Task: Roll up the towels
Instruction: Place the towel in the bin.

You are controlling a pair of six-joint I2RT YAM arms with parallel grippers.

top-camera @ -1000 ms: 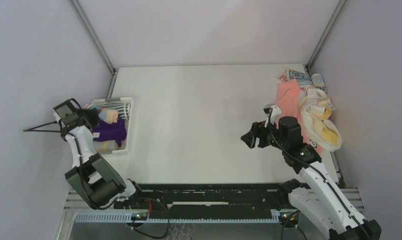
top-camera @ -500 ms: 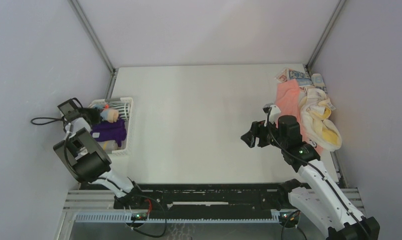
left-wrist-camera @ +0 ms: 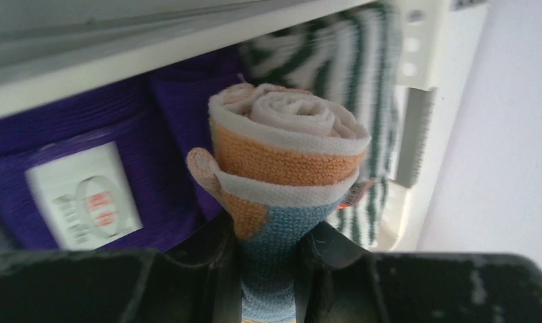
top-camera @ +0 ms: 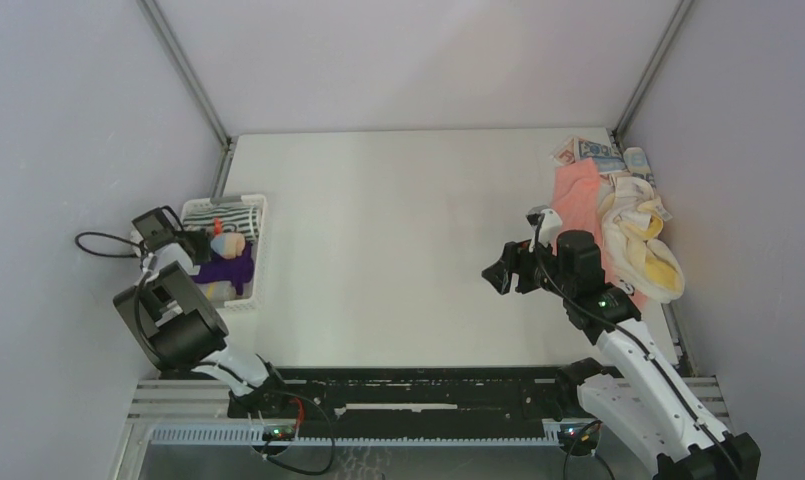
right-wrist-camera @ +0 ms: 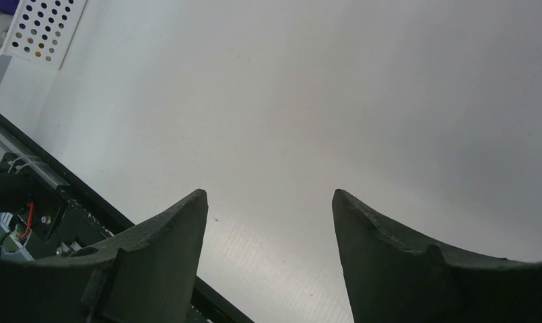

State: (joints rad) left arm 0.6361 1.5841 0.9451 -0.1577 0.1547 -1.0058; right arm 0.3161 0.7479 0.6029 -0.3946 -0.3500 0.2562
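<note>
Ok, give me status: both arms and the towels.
Left jaws shut on rolled towel at the basket. Right jaws open, empty, above the table. Loose towels piled far right. Nothing in the way.

On the white table point(top-camera: 398, 250): a slotted basket point(top-camera: 259, 255) at the left edge, well apart from a heap of loose towels along the right edge. In the heap, a pink towel point(top-camera: 576, 190) lying flat on the left, a cream-yellow towel point(top-camera: 638, 240) bunched over its right side, a blue-printed towel point(top-camera: 598, 152) at the far end by the corner.
</note>
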